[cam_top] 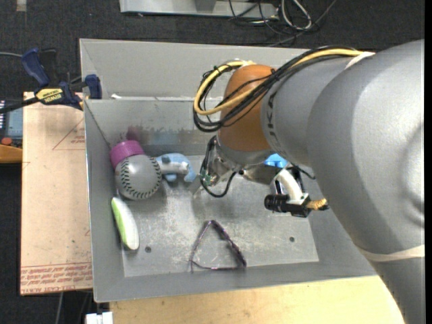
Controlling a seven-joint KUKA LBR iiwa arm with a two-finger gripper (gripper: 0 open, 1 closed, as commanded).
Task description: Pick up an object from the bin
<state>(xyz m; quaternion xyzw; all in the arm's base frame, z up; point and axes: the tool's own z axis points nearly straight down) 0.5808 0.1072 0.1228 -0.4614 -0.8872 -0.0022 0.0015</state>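
Note:
My gripper (208, 173) reaches down from under the orange cover to the middle of the bin floor, with cables looped about it. Just left of it lies a small light-blue toy (176, 167), close to the gripper; I cannot tell whether they touch. Left of that toy rests a grey ball with stitching and a purple cap (136, 173). Below the gripper, near the front wall, a pair of thin purple glasses (217, 250) lies folded in a triangle.
A green-and-white oblong thing (125, 224) lies along the left wall. To the gripper's right are a white-and-black thing with an orange tip (291, 197) and a bright blue piece (275, 160), partly under the arm. The arm covers the bin's right side.

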